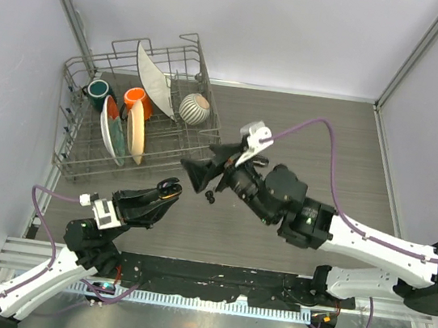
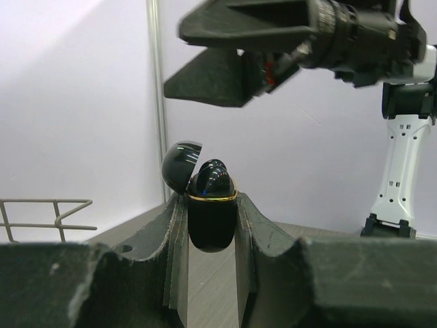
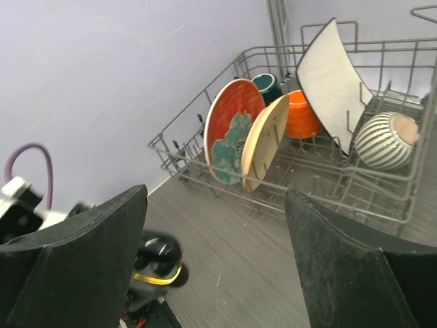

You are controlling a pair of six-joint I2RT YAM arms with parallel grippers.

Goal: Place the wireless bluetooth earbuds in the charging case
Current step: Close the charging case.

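My left gripper (image 2: 212,206) is shut on the charging case (image 2: 212,225), a glossy black oval with a gold rim, held upright above the table. Its lid (image 2: 180,164) is flipped open to the left. Glossy black earbuds (image 2: 213,179) sit in its mouth, bulging above the rim. In the top view the left gripper (image 1: 169,189) holds the case just left of my right gripper (image 1: 204,170). The right gripper (image 3: 215,208) is open with nothing between its fingers. The case (image 3: 158,268) shows low at the left of the right wrist view. A tiny black piece (image 1: 210,198), possibly another earbud, lies on the table under the right gripper.
A wire dish rack (image 1: 68,161) stands at the back left with plates (image 1: 135,132), an orange cup (image 1: 136,98), a teal cup (image 1: 97,90) and a striped bowl (image 1: 195,108). In the right wrist view the rack (image 3: 205,179) is close ahead. Pale walls close in the table.
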